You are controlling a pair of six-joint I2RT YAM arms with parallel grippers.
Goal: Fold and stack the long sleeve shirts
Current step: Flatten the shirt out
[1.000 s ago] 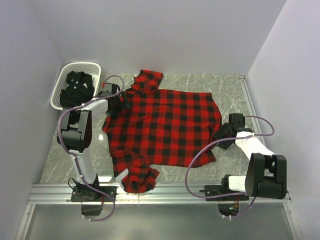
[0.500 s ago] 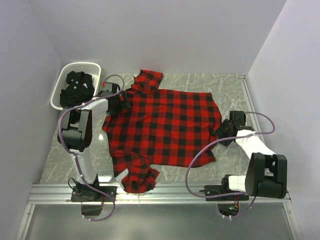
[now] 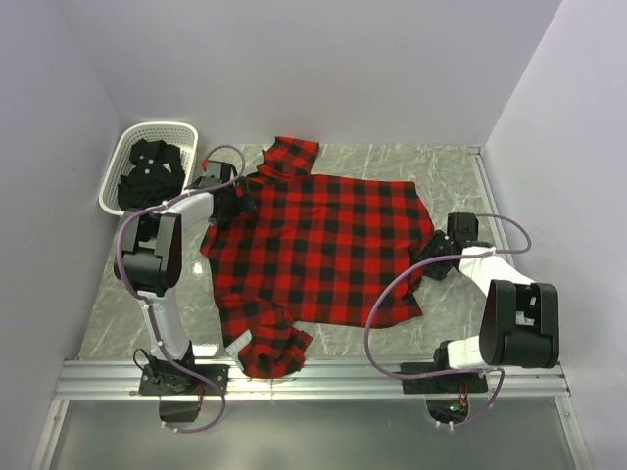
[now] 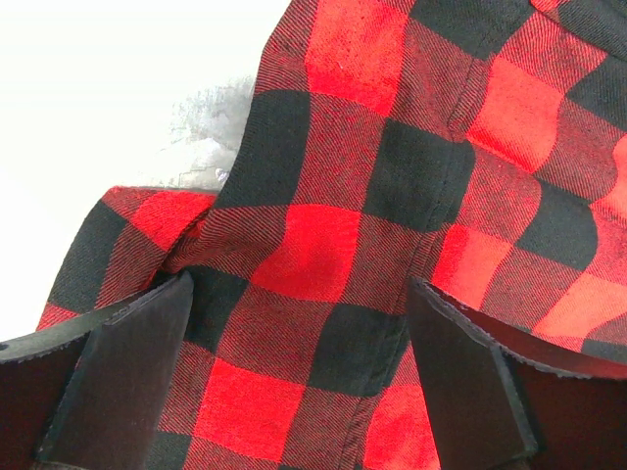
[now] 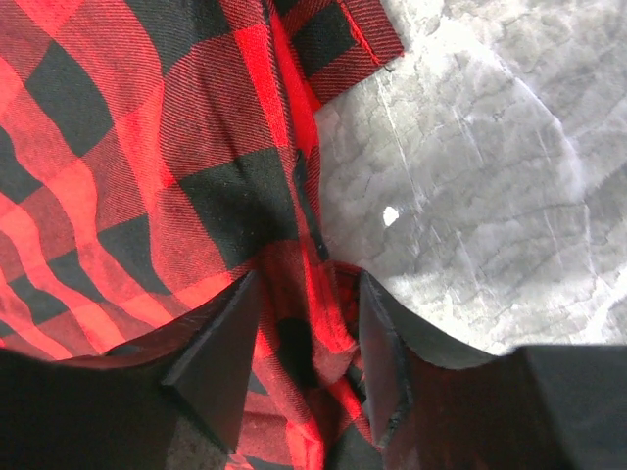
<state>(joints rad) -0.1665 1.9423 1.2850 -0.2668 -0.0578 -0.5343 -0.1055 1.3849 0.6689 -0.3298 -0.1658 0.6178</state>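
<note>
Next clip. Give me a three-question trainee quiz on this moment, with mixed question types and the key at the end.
1. True or false: the plain black shirt lies inside the white plastic lattice basket.
2. The red-and-black buffalo-check flannel shirt is: A) spread out on the grey marble table; B) folded into a neat square; C) hanging in the air from both arms.
3. Fill in: the left arm's jaws stand ___, with flannel lying between them.
Key: 1 true; 2 A; 3 open.
</note>
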